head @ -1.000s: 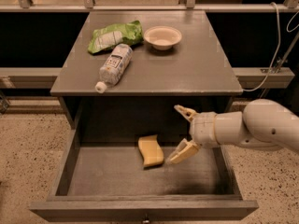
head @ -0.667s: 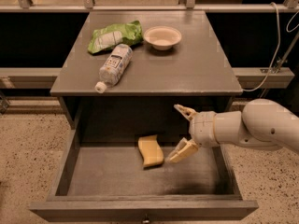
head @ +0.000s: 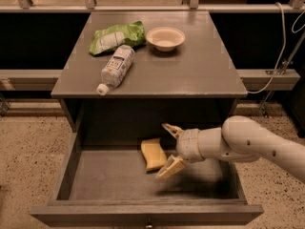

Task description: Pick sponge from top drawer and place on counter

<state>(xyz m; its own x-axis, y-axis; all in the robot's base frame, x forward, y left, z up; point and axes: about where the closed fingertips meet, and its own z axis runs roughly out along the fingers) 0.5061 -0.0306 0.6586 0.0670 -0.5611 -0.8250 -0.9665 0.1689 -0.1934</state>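
The yellow sponge (head: 153,154) lies on the flat bottom of the open top drawer (head: 105,175), near its middle. My gripper (head: 167,149) comes in from the right inside the drawer, just right of the sponge. It is open, with one pale finger above the sponge's far edge and the other at its near right corner. Nothing is held. The counter (head: 190,70) is the grey top of the cabinet above the drawer.
On the counter lie a green bag (head: 116,36), a white bowl (head: 165,37) and a plastic bottle (head: 116,67) on its side. The counter's front right part is bare. A white cable (head: 279,56) hangs at the right. Speckled floor surrounds the cabinet.
My gripper has moved slightly left, closer to the sponge. The sponge has not moved.
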